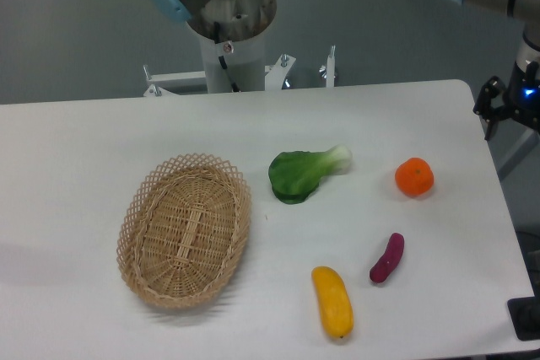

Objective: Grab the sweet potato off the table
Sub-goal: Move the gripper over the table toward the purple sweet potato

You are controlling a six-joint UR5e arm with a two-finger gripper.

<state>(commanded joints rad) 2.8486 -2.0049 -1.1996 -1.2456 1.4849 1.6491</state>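
Camera view: I see my gripper [499,107] at the far right edge, beyond the table's [101,132] rim.
Gripper state: partly cut off and dark; I cannot tell how the jaws stand.
Orange fruit [414,177]: nearest to it, on the white top.
Sweet potato [386,258]: lying free, below the fruit, just beside the yellow vegetable [332,301].
Green leafy vegetable [305,172]: mid-table.
Wicker basket [185,229]: left, well apart.

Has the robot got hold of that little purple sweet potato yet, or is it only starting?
Only starting. The sweet potato lies untouched on the table. The gripper hangs at the table's right edge, holding nothing visible. The reach, grasp and lift are all left.
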